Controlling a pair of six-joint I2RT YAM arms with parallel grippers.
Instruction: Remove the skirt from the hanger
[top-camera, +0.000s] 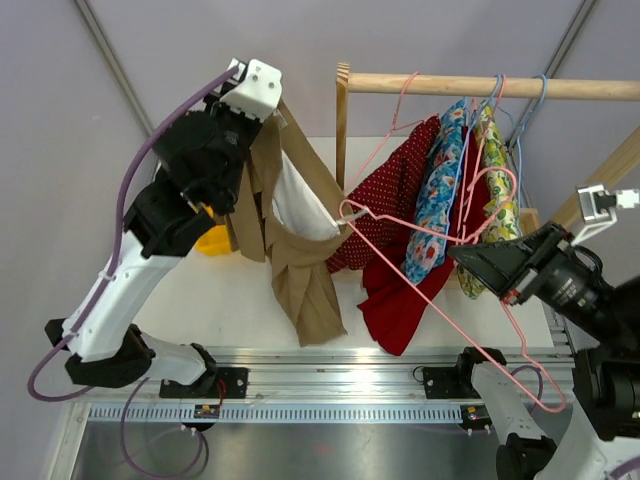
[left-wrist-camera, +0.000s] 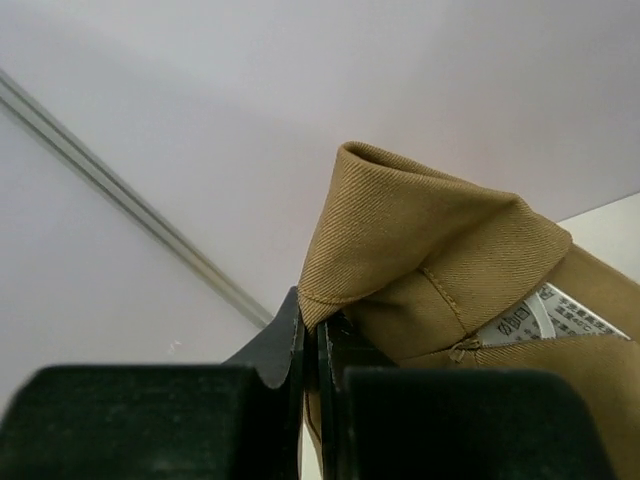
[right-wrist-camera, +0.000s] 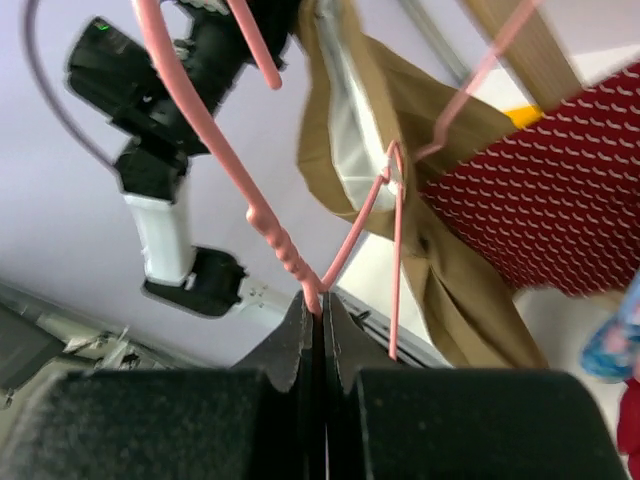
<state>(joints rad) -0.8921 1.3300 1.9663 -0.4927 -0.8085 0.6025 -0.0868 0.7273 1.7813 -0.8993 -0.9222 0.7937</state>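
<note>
Jaws of the left gripper (left-wrist-camera: 318, 338) clamp an edge of the tan skirt (top-camera: 300, 270), we note. Those of the right gripper (right-wrist-camera: 320, 310) pinch the pink wire hanger (right-wrist-camera: 283, 252) touching that skirt.

The left arm (top-camera: 150, 255), on the left of the top view, is showing white link shells alternating with black joint housings, and a white camera block (top-camera: 256, 86) is capping it at upper left. A purple cable (top-camera: 121, 215) is running along its outer side. The right arm (top-camera: 585, 320), at lower right, is looking mostly black, carrying a white camera mount (top-camera: 600, 203). In both wrist views the jaws are appearing as matte black, grainy blocks along the bottom edge.
</note>
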